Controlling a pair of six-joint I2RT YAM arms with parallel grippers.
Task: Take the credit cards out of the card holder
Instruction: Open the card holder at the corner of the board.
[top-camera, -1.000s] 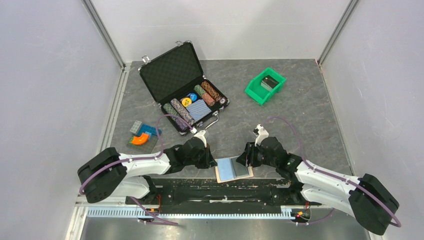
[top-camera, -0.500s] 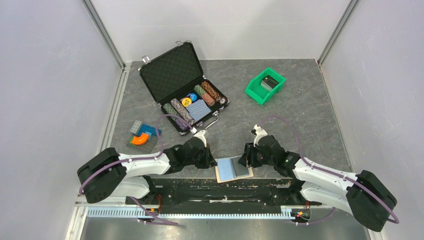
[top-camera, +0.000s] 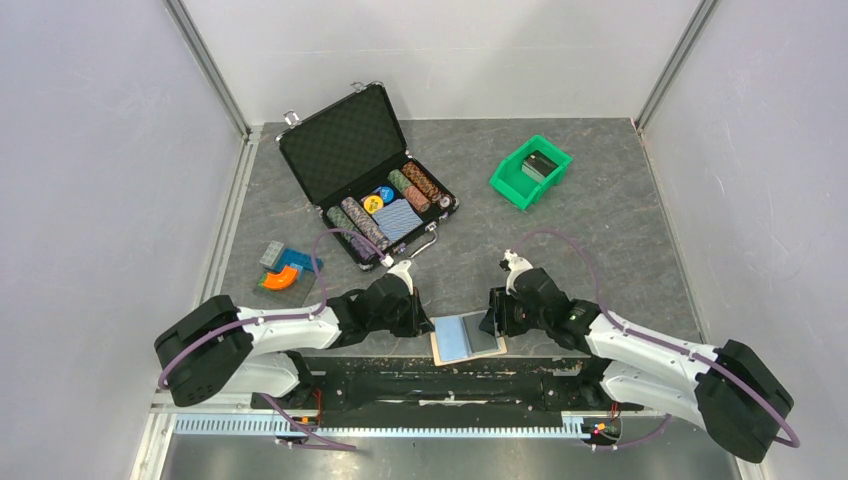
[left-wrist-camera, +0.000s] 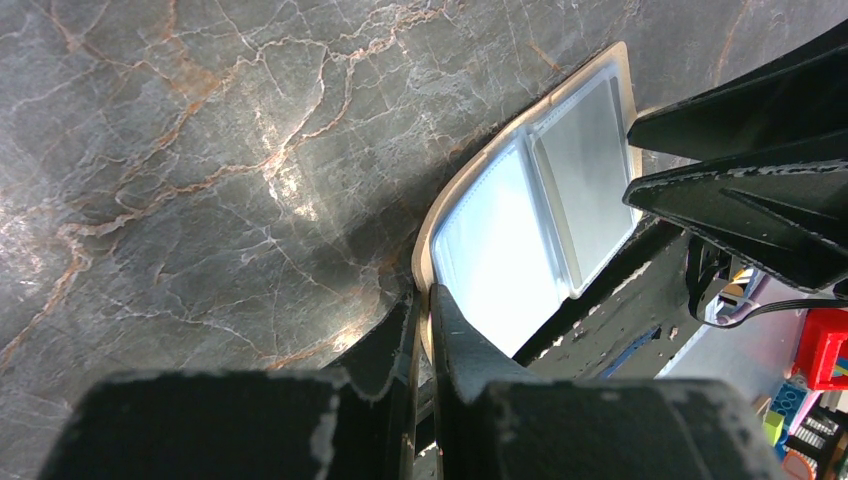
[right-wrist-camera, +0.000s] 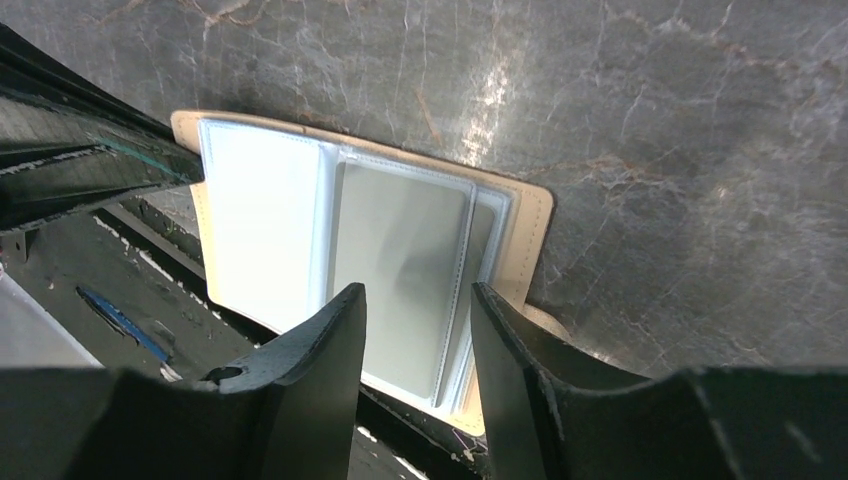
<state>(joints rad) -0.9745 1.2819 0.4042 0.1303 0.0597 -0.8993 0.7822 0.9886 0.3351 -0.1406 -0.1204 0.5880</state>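
card holder (top-camera: 466, 338): lies open and flat at the near edge of the table (top-camera: 600, 220), between the two arms, inner faces up.
credit cards (right-wrist-camera: 400, 250): a grey one sits in the right sleeve; the left half shows pale blue, card or lining, can't tell.
left gripper (left-wrist-camera: 422, 300): pressed together, pinching the holder's tan left rim.
right gripper (right-wrist-camera: 415, 300): fingers spread over the grey card's near end, nothing between them.
black case (top-camera: 345, 150): open, far-left side.

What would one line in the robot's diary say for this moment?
left hand: shut on wallet edge | right hand: open above grey card in wallet | progress: nothing taken out yet
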